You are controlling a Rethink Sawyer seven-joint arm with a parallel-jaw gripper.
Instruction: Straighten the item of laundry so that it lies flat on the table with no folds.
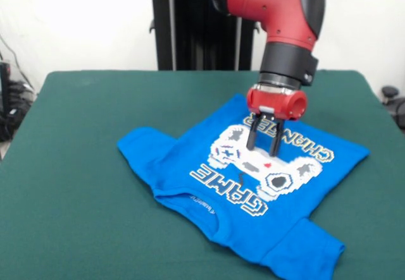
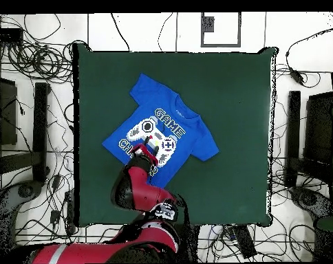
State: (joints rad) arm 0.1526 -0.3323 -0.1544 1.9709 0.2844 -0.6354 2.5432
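Note:
The bright blue T-shirt lies printed side up on the dark green table, with the white pixel controller and "GAME CHANGER" showing. It lies skewed, both short sleeves spread out, its far hem partly hidden behind my arm. My gripper hangs tilted over the controller print, its two dark fingers spread apart and empty, tips at or just above the cloth. In the overhead view the shirt lies left of the table's middle and the gripper is over its print.
The robot's black pedestal stands behind the table's far edge. Tangled cables and dark stands surround the table on the floor. Green cloth stretches wide to the right of the shirt in the overhead view.

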